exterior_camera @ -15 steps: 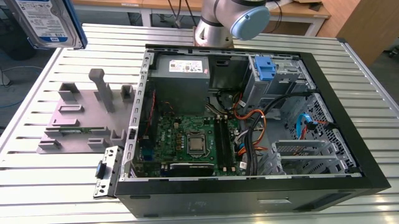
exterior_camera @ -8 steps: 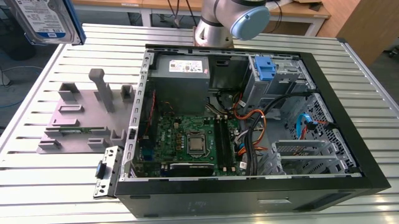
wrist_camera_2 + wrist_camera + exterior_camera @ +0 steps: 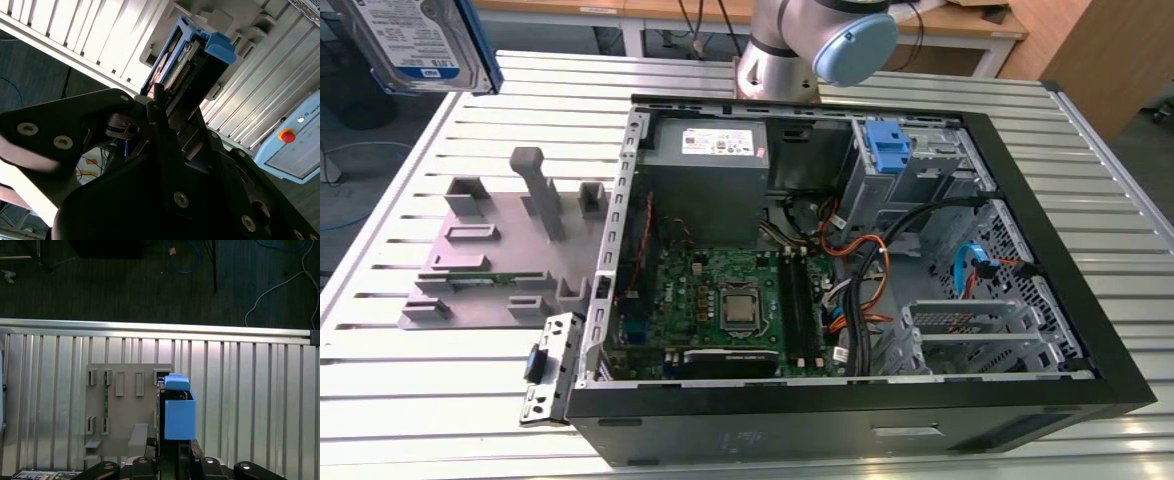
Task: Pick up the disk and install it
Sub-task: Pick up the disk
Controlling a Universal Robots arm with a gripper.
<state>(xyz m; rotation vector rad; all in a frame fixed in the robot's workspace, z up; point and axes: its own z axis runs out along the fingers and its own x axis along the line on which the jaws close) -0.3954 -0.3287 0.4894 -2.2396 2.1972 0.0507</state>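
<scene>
Nearest us in the exterior view, the open computer case (image 3: 854,420) lies on a ribbed metal surface (image 3: 400,400), with its black front edge across the lower part of the frame. Inside it we see the green motherboard (image 3: 720,300). Farther back are the grey power supply (image 3: 707,150) and a blue latch piece (image 3: 887,150). On the exterior view's left, just beside the case, sits a grey holder plate (image 3: 494,250) with upright posts and slots. Beyond the surface stands wooden furniture (image 3: 961,25).

The arm's base (image 3: 781,70) rises at the far edge of the surface, behind the case. The disk (image 3: 420,40) hangs in the upper left of the exterior view, high above the surface and well apart from the case. In the second wrist view the gripper (image 3: 180,125) has its dark fingers (image 3: 162,125) clamped on the disk (image 3: 185,65), whose blue rails show along its edges. In the first wrist view we see the disk (image 3: 179,412) edge-on over the holder plate (image 3: 125,405), not touching it.

Between the holder plate and the surface's bright rim (image 3: 150,326) we see bare ribbed metal. Past that rim lies a dark floor (image 3: 100,280) with loose cables (image 3: 280,285). In the second wrist view a control pendant (image 3: 295,150) sits off the surface's edge.
</scene>
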